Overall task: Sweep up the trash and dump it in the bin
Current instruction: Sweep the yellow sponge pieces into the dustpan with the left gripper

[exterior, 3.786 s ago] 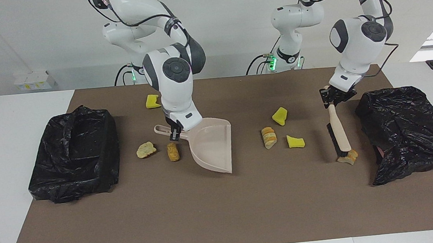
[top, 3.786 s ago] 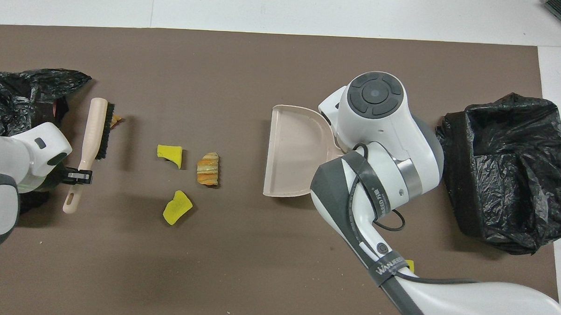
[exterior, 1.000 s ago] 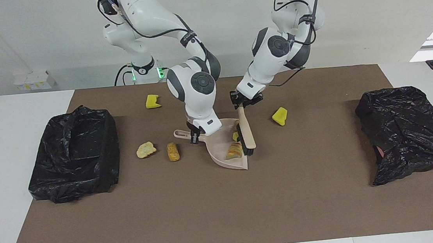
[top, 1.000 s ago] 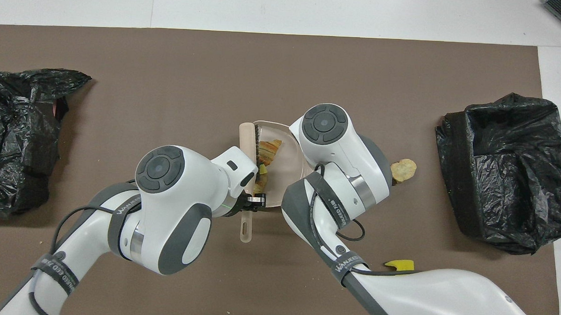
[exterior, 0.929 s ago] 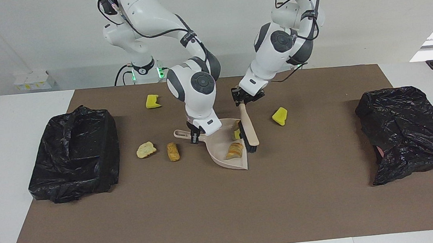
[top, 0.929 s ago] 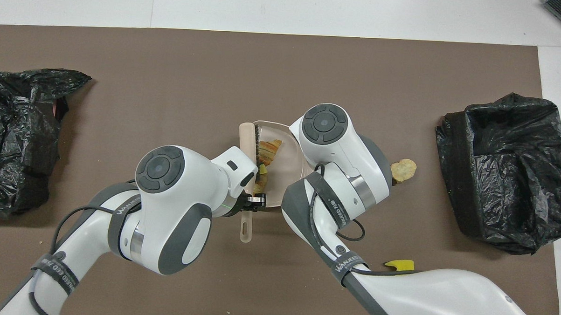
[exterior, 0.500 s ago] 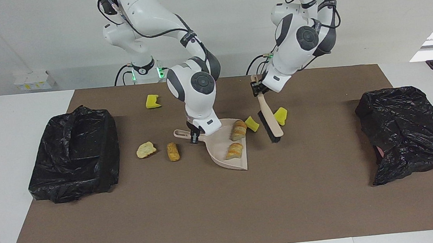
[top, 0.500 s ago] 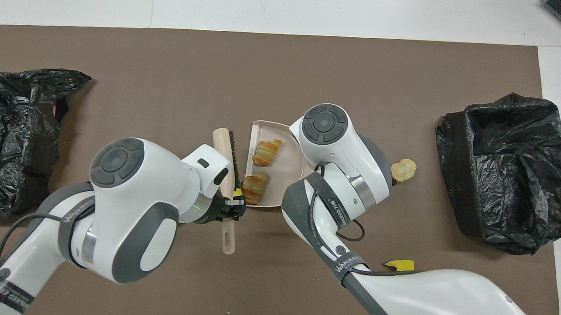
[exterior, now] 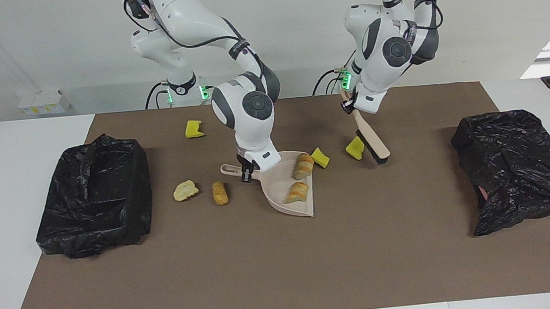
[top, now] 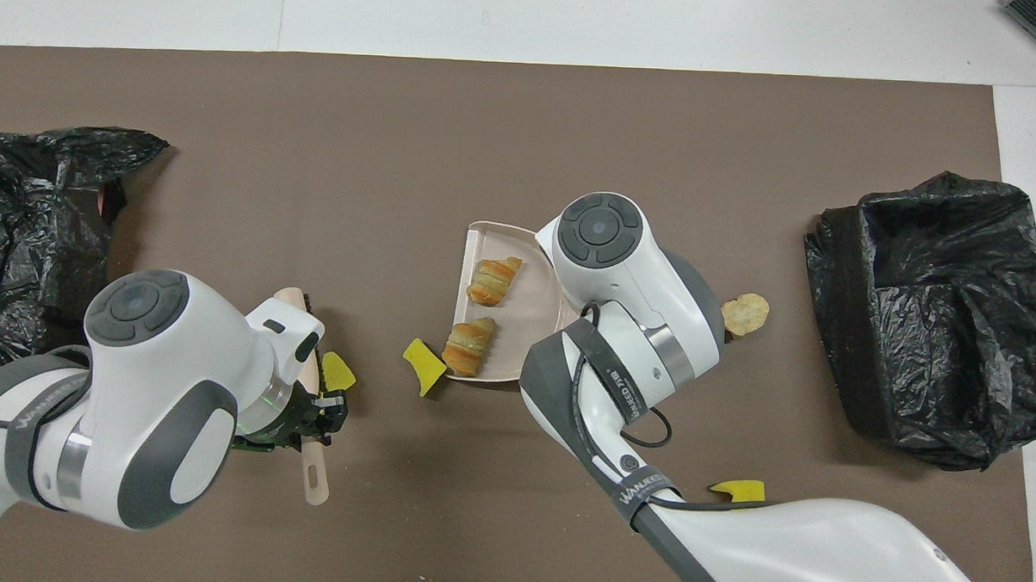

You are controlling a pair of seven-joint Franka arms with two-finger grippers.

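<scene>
Left fingers [exterior: 349, 104] clamp brush [exterior: 372, 142]; right fingers [exterior: 247, 173], hidden overhead, clamp dustpan [exterior: 278, 194]

The facing camera sits high across the counter [exterior: 285, 273], looking toward the robots, bases at frame top; the overhead camera looks steeply down from the robots' end, arms entering from the bottom; both share the brown mat [top: 524, 119], half a turn apart.
</scene>
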